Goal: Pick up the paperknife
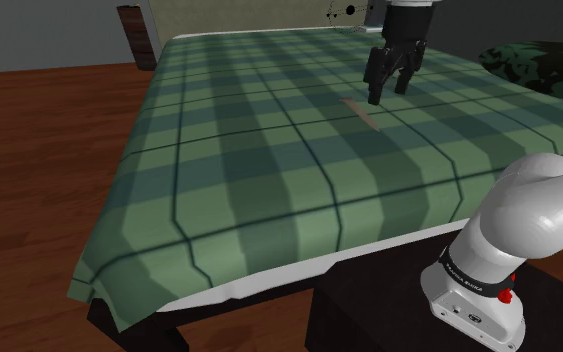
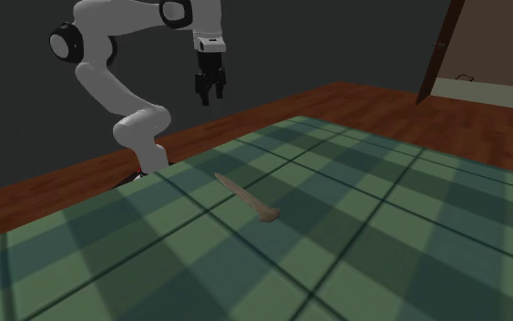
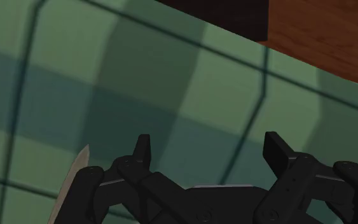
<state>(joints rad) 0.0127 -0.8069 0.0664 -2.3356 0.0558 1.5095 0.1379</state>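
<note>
A slim tan paperknife (image 1: 361,112) lies flat on a green plaid cover (image 1: 259,170). In the second exterior view the paperknife (image 2: 245,196) runs slantwise, its wider handle end nearer the camera. My black gripper (image 1: 388,95) hangs above the cover just beyond the knife, open, with nothing between its fingers. The second exterior view shows the gripper (image 2: 211,98) well above the cover (image 2: 354,237). In the wrist view the gripper (image 3: 209,149) stands with fingers apart, and the knife's pointed tip (image 3: 75,175) shows outside one finger (image 3: 142,149).
A dark green mottled cushion (image 1: 539,65) lies at the shoulder view's right, near the arm. Wooden floor (image 1: 39,180) surrounds the covered surface, whose edge drops off at the front. A dark wooden post (image 1: 139,35) stands at the far corner. The stand (image 1: 429,320) sits at lower right.
</note>
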